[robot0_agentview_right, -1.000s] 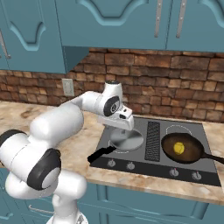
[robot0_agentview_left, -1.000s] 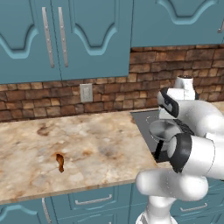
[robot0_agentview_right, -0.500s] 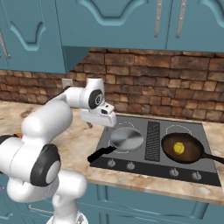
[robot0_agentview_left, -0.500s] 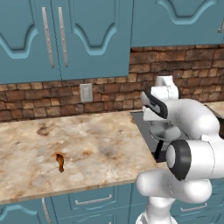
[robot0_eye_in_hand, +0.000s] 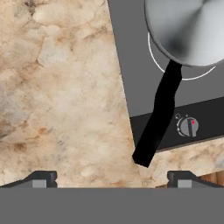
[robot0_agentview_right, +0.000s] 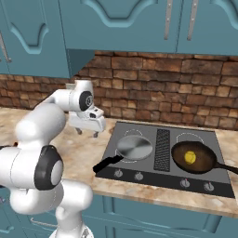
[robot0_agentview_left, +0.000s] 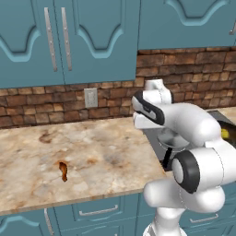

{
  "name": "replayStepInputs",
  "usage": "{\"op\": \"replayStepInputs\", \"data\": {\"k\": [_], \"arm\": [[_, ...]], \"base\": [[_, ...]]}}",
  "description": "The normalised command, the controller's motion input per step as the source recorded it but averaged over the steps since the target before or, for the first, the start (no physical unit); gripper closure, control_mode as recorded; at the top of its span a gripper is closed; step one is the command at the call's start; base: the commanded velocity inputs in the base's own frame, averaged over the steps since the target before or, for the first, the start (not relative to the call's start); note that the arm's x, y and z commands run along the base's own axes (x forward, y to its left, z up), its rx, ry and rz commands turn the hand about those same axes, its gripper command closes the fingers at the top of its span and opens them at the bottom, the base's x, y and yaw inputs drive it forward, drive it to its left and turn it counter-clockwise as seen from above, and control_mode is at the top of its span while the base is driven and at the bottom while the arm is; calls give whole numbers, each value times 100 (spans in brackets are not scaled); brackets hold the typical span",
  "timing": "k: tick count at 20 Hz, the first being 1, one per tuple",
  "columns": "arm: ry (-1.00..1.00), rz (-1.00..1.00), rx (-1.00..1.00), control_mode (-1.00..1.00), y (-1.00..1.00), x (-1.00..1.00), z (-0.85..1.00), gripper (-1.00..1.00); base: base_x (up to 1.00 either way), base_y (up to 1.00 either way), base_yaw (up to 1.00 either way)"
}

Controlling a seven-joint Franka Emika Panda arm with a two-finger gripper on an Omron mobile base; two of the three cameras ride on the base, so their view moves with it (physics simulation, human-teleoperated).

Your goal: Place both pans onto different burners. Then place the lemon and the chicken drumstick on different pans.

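Over in the left base view, the chicken drumstick (robot0_agentview_left: 63,171) lies alone on the marbled bench (robot0_agentview_left: 92,152), toward its near left, well apart from the cooktop. The arm reaches across the right half of the picture, and behind it a piece of the silver pan (robot0_agentview_left: 171,137) and a sliver of the lemon (robot0_agentview_left: 225,133) show at the right edge.

From the right base view, the end effector (robot0_agentview_right: 87,132) hangs over the bench just left of the dark grey cooktop (robot0_agentview_right: 197,179), its two fingers pointing down, spread apart and holding nothing. The silver pan (robot0_agentview_right: 135,147) sits on the near left burner, its black handle (robot0_agentview_right: 105,164) running out past the cooktop's near left corner. The dark brown pan (robot0_agentview_right: 193,157) sits on the near right burner (robot0_agentview_right: 179,161) with the lemon (robot0_agentview_right: 189,157) resting inside it, and its handle points right. Both far burners (robot0_agentview_right: 190,137) are bare, and the black ribbed vent strip (robot0_agentview_right: 161,149) lies between the two pans.

Down the hand view, the fingertips (robot0_eye_in_hand: 41,178) stand wide apart above the marbled bench (robot0_eye_in_hand: 61,96), with nothing between them. The silver pan (robot0_eye_in_hand: 188,28) fills the upper right on its white burner ring (robot0_eye_in_hand: 192,77), and its handle (robot0_eye_in_hand: 159,118) crosses the cooktop's control strip beside a knob (robot0_eye_in_hand: 188,126) and ends over the bench.
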Motion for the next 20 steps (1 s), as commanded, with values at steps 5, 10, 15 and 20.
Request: {"op": "replayStepInputs", "data": {"k": [5, 10, 15, 20], "arm": [[-1, 0, 1, -100, 55, -2, -5, -100], [-9, 0, 3, -100, 54, 0, -6, -100], [-7, 0, 6, -100, 54, -7, -5, -100], [-5, 1, 1, -100, 56, -1, -4, -100]], "base": [[0, 0, 0], [0, 0, 0], [0, 0, 0], [0, 0, 0]]}}
